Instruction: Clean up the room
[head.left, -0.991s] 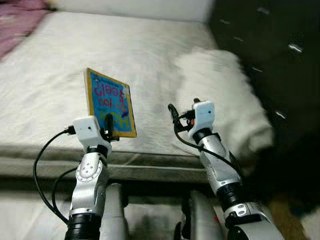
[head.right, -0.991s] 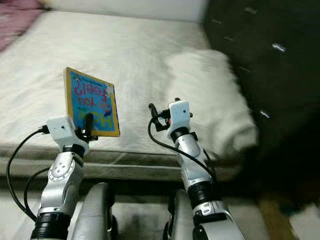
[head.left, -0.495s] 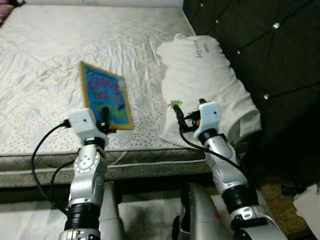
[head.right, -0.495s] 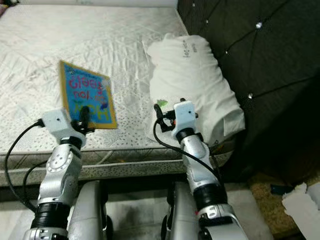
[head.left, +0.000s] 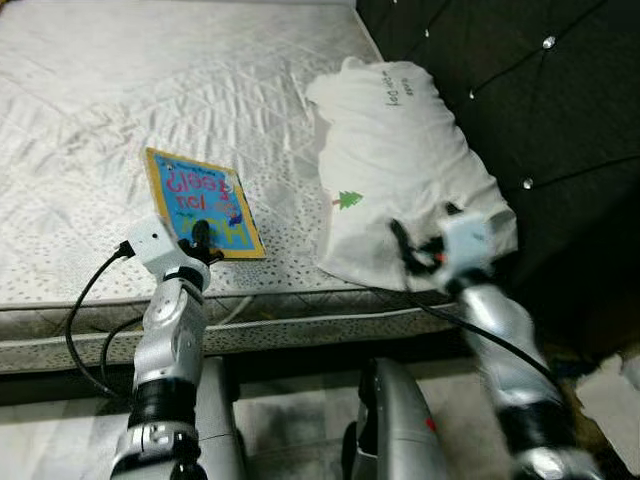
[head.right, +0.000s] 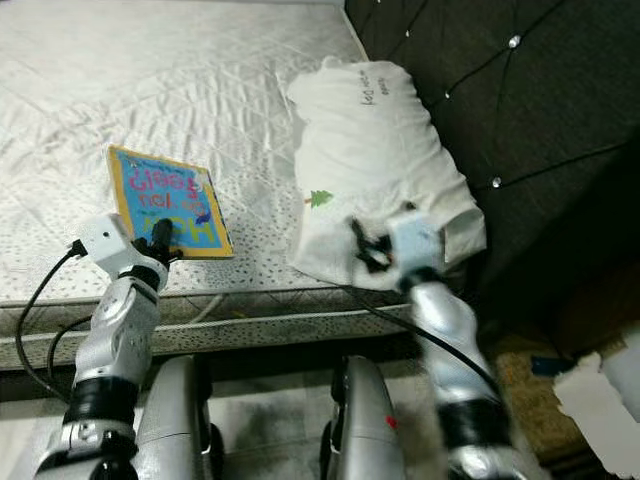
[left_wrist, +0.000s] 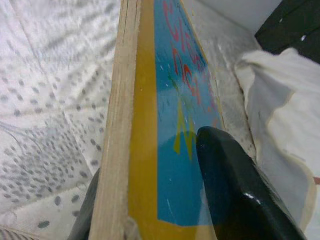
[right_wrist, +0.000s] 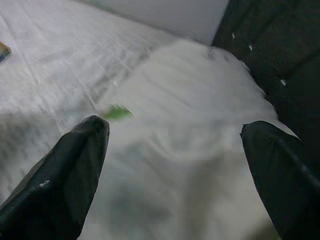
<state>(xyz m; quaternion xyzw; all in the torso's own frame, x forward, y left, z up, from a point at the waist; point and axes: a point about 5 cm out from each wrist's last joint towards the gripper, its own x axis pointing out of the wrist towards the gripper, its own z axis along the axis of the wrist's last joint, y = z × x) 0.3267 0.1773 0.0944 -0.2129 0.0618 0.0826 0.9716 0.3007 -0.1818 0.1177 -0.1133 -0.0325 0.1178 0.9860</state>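
left gripper (head.left: 200, 238): closed on near edge of book (head.left: 203, 203)
right gripper (right_wrist: 170, 165): spread wide, empty, over pillow (head.left: 400, 160)
book: above mattress (head.left: 120, 110)

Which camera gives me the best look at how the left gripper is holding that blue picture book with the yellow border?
The left wrist view: the left gripper is shut on the blue picture book with the yellow border, one black finger across the cover, the other beneath. The eye views show the book whole, above the white quilted mattress, its near edge in the fingers.

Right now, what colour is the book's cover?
Blue with a yellow border and red lettering on the book; clearest in the left eye view.
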